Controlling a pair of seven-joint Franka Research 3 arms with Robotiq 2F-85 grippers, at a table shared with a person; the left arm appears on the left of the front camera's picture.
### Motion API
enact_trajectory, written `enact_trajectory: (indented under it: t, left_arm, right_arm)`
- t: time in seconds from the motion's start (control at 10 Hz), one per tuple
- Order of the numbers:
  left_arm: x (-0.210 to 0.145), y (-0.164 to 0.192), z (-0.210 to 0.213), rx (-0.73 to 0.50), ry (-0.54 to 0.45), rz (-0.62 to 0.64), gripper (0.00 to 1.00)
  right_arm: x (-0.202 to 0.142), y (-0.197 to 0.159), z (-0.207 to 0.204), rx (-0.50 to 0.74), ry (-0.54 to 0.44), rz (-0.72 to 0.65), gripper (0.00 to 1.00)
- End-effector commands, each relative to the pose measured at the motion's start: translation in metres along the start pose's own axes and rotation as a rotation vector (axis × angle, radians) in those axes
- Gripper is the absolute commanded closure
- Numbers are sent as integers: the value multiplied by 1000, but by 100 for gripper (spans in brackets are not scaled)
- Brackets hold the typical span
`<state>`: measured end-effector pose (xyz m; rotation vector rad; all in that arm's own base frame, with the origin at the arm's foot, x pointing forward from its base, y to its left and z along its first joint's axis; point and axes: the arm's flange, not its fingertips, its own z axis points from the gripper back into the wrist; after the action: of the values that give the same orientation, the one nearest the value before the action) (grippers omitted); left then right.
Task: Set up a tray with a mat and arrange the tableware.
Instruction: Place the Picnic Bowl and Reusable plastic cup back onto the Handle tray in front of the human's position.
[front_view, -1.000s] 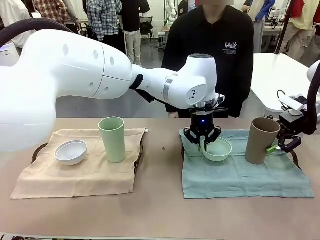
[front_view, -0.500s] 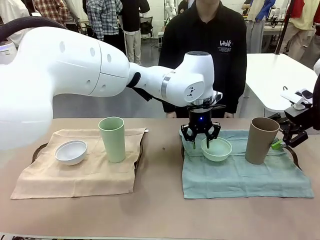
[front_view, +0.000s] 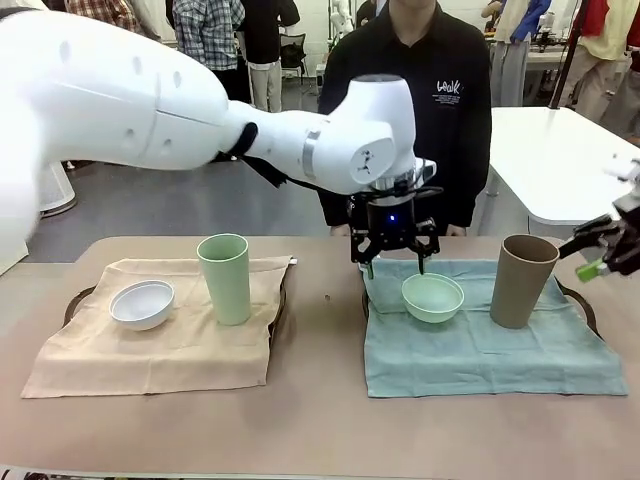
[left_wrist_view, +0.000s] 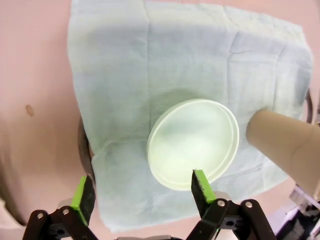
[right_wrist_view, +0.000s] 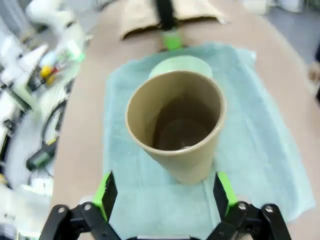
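Tan tabletop (front_view: 320, 430) spans the foreground, with a person in a black top (front_view: 420, 110) standing at its far edge and other people farther back in the room. On the robot's left, a beige mat (front_view: 150, 350) lies over a dark tray (front_view: 282, 295) and carries the white bowl (front_view: 142, 304) and, just beside it, the upright pale green cup (front_view: 225, 278). On the robot's right, a teal mat (front_view: 480, 350) covers a second tray whose dark rim (front_view: 590, 308) shows at the mat's right edge; the mint green bowl (front_view: 433, 297) sits upright near the mat's far left part, and the tan-brown cup (front_view: 522, 280) stands upright to its right, near but not touching. The left arm reaches across the middle, and the left gripper (front_view: 395, 262) hangs above the far edge of the teal mat, clear of the mint green bowl, its fingers spread apart and holding nothing; in the left wrist view only the right green pad is over the bowl's near rim, without contact. The right gripper (front_view: 600, 255) is at the picture's right edge, beside and apart from the tan-brown cup. In the right wrist view its fingers (right_wrist_view: 107, 192) stand wide on either side of the cup's mouth, not touching it, with the mint green bowl visible behind the cup.
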<state>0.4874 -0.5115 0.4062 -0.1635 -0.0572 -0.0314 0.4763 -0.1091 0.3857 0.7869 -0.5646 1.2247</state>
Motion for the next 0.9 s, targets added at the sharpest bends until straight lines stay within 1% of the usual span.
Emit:
enact_trajectory:
  t: [0.0,0.1,0.2,0.3,0.4,0.5,0.6,0.7,0.8]
  left_arm:
    - [-25,32,38,7,-3,-97,0]
    - [-34,45,61,13,-13,-127,0]
    - [-44,61,84,2,-27,-154,0]
    - [-55,80,111,-6,-33,-187,0]
    - [-67,98,139,-16,-27,-214,0]
    - [-83,113,171,-30,-26,-236,0]
    - [-101,124,204,-53,-27,-255,0]
    - [-117,129,239,-41,-41,-260,0]
    - [-128,130,256,-43,-54,-235,0]
  right_arm:
    - [56,40,16,-108,115,-243,0]
    - [82,55,28,-108,199,-321,0]
    - [106,68,40,-141,296,-396,0]
    - [136,90,51,-182,417,-461,0]
    - [160,112,55,-202,501,-536,0]
    - [182,131,61,-238,568,-577,0]
    - [197,138,61,-253,592,-604,0]
    - [205,139,58,-237,600,-618,0]
    - [184,141,64,-305,553,-579,0]
